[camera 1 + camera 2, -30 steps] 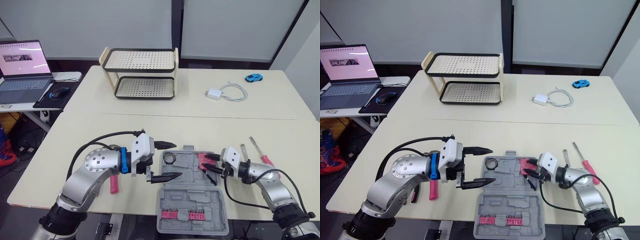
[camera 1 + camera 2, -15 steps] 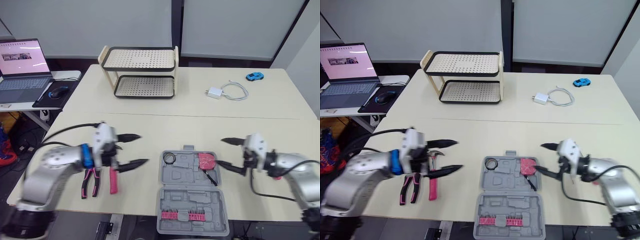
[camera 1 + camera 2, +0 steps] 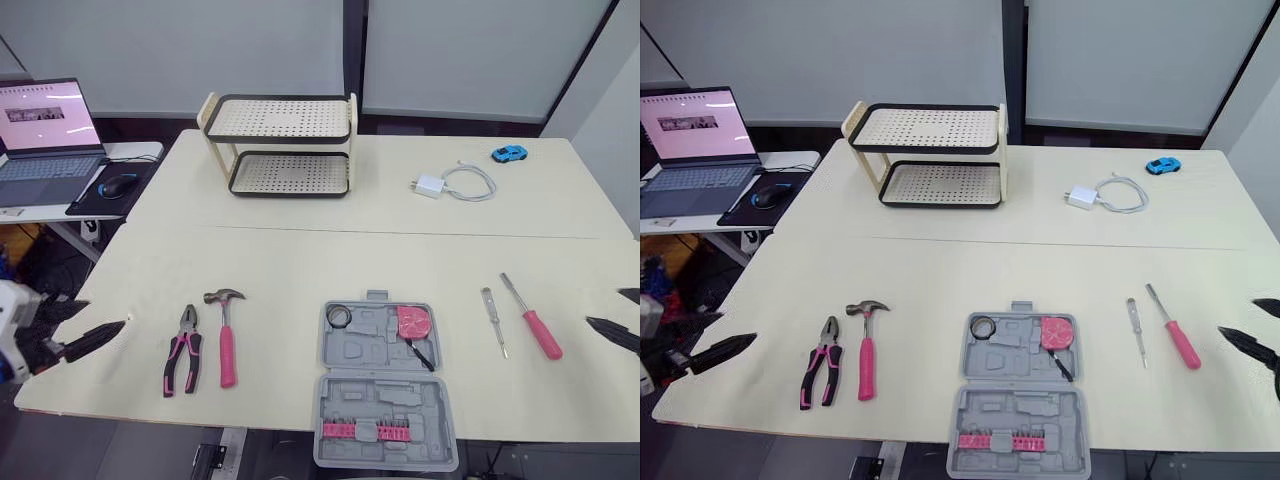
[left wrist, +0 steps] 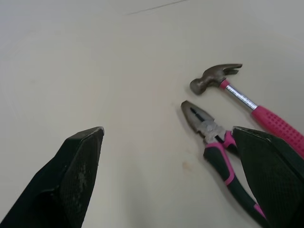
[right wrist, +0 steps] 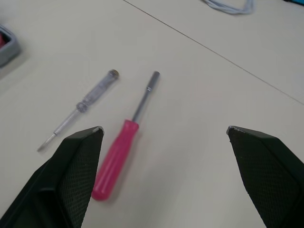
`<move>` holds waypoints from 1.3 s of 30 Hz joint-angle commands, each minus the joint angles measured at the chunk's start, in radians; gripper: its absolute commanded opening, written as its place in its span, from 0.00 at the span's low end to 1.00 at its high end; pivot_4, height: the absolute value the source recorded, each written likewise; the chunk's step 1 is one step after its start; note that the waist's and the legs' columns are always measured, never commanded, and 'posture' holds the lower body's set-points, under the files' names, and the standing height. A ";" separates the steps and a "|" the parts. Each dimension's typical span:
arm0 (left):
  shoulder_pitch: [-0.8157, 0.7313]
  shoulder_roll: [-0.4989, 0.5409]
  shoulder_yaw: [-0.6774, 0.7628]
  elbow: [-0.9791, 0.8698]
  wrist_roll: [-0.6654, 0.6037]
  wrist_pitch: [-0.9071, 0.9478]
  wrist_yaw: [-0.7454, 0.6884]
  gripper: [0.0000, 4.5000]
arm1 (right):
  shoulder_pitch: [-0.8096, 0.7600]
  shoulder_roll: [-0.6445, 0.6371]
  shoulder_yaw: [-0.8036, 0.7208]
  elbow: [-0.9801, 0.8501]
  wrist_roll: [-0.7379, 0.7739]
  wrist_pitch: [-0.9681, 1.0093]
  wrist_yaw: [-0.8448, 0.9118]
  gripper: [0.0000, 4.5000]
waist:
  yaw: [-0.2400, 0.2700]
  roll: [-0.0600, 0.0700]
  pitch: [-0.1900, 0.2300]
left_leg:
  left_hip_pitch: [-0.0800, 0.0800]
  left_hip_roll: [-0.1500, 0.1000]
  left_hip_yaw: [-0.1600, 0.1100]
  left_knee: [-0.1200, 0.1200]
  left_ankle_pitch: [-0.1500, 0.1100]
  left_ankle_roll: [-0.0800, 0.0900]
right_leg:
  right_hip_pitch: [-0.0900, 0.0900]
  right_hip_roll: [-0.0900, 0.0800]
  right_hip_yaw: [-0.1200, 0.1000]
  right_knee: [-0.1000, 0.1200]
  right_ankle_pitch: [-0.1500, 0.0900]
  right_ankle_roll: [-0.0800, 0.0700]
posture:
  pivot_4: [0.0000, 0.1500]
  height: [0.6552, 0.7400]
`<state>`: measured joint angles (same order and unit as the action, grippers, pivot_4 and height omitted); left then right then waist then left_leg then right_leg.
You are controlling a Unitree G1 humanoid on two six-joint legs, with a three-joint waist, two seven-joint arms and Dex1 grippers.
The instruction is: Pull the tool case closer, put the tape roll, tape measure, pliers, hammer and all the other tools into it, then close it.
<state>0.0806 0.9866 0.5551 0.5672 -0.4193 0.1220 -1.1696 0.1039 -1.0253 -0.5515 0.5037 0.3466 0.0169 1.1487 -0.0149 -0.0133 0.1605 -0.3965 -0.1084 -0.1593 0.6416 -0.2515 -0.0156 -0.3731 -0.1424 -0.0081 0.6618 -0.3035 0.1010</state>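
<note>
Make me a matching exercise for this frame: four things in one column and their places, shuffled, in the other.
Things:
1. hammer
2. tape measure
3. pink-handled screwdriver
4. toy car

Places:
A. inside the open tool case
B. on the table, to the robot's right of the case
C. at the far side of the table, near the charger
D. on the table to the robot's left of the case, beside the pliers

Pairs: 1-D, 2-A, 3-B, 4-C
</note>
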 commanded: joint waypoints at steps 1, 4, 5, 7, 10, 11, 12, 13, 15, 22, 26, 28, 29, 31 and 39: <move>-0.047 0.029 0.016 0.111 0.023 -0.067 0.014 1.00 | -0.043 -0.053 -0.014 0.165 -0.034 -0.108 0.011 0.99 | -0.002 0.000 0.000 | 0.000 0.000 0.000 0.000 0.000 0.000 | 0.000 0.000 0.000 0.000 0.000 0.000 | 1.00 1.00; -0.067 0.023 -0.004 0.147 0.041 -0.100 0.011 1.00 | -0.086 -0.060 0.010 0.236 -0.048 -0.147 0.021 0.99 | -0.009 0.000 0.000 | 0.001 0.000 0.000 0.000 0.000 0.000 | 0.000 0.000 0.000 0.001 0.000 0.000 | 1.00 1.00; -0.074 0.022 -0.005 0.151 0.043 -0.101 0.012 1.00 | -0.098 -0.058 0.020 0.240 -0.050 -0.150 0.028 0.99 | -0.013 0.000 0.000 | 0.001 0.000 0.000 0.000 0.000 0.000 | 0.000 0.000 0.000 0.001 0.000 0.000 | 1.00 1.00; -0.084 0.020 -0.006 0.155 0.045 -0.100 0.019 1.00 | -0.115 -0.053 0.036 0.231 -0.049 -0.146 0.034 0.99 | -0.017 0.000 0.000 | 0.002 0.000 0.000 0.000 0.000 0.000 | 0.001 0.000 0.000 0.002 0.000 0.000 | 1.00 1.00; -0.070 0.012 -0.012 0.129 0.044 -0.088 0.019 1.00 | -0.133 -0.043 0.060 0.190 -0.049 -0.133 0.022 0.99 | -0.021 0.001 -0.001 | 0.001 0.000 0.000 0.000 0.000 0.000 | 0.001 0.000 0.000 0.002 0.000 0.000 | 1.00 1.00; -0.065 0.010 -0.012 0.120 0.045 -0.080 0.024 1.00 | -0.131 -0.038 0.073 0.158 -0.049 -0.125 0.022 0.99 | -0.022 0.001 -0.001 | 0.001 0.000 0.000 0.000 0.000 0.000 | 0.001 0.000 0.001 0.002 0.000 0.000 | 1.00 1.00; -0.061 0.009 -0.012 0.114 0.045 -0.073 0.031 1.00 | -0.127 -0.035 0.083 0.126 -0.046 -0.113 0.028 0.99 | -0.025 0.001 -0.001 | 0.001 0.000 0.000 -0.001 0.000 0.000 | 0.001 0.000 0.001 0.002 0.000 0.000 | 1.00 1.00; -0.059 0.007 -0.009 0.108 0.045 -0.066 0.045 1.00 | -0.123 -0.027 0.093 0.074 -0.032 -0.084 0.037 0.99 | -0.027 0.001 -0.001 | 0.001 0.000 0.000 -0.001 0.000 0.000 | 0.001 0.000 0.001 0.002 0.000 0.000 | 1.00 1.00; -0.051 0.001 0.002 0.090 0.040 -0.036 0.083 1.00 | -0.126 -0.002 0.132 -0.064 -0.004 -0.024 0.046 0.99 | -0.028 0.001 -0.001 | 0.001 0.001 0.000 -0.001 0.000 0.000 | 0.001 0.001 0.001 0.002 0.000 0.000 | 1.00 1.00; 0.022 -0.033 0.041 -0.017 0.043 0.022 0.229 1.00 | -0.236 0.076 0.252 -0.377 0.046 0.125 0.014 0.99 | -0.028 0.002 -0.001 | 0.001 0.001 0.000 0.000 0.000 -0.001 | 0.000 0.001 0.002 0.003 0.000 0.000 | 1.00 1.00; 0.093 -0.066 0.085 -0.117 0.061 0.046 0.358 1.00 | -0.273 0.100 0.295 -0.482 0.066 0.165 0.022 0.99 | -0.016 0.001 -0.001 | 0.000 0.002 -0.001 0.001 -0.001 -0.002 | -0.001 0.001 0.000 0.002 0.000 0.000 | 1.00 1.00; 0.146 -0.091 0.121 -0.172 0.034 0.057 0.360 1.00 | -0.297 0.116 0.330 -0.565 0.089 0.193 0.030 0.99 | -0.014 0.001 0.000 | -0.001 0.002 -0.001 0.001 -0.001 -0.002 | -0.001 0.001 0.000 0.001 0.000 0.000 | 1.00 1.00; 0.171 -0.105 0.144 -0.194 0.007 0.050 0.338 1.00 | -0.315 0.125 0.349 -0.612 0.111 0.220 0.034 0.99 | -0.014 0.001 0.000 | -0.001 0.002 -0.001 0.001 -0.001 -0.002 | -0.001 0.001 0.000 0.001 0.000 0.000 | 1.00 1.00; 0.213 -0.125 0.190 -0.237 -0.055 0.092 0.299 1.00 | -0.365 0.146 0.389 -0.698 0.166 0.279 0.041 0.99 | -0.016 0.001 0.000 | -0.001 0.002 -0.001 0.001 -0.001 -0.002 | -0.001 0.000 0.000 0.001 0.000 0.000 | 1.00 1.00; 0.395 -0.270 0.263 -0.515 -0.183 0.245 0.317 1.00 | -0.487 0.216 0.475 -0.947 0.362 0.461 0.012 0.99 | -0.013 0.000 -0.001 | -0.002 0.002 -0.002 0.002 -0.002 -0.002 | -0.001 0.000 0.000 -0.001 0.000 0.000 | 1.00 1.00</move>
<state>0.4558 0.7245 0.7736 0.1157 -0.5730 0.3469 -0.8626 -0.3597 -0.8118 -0.0720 -0.3850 0.6587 0.4499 1.1749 -0.0281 -0.0134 0.1598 -0.3984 -0.1065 -0.1613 0.6435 -0.2540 -0.0180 -0.3743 -0.1428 -0.0086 0.6597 -0.3034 0.1008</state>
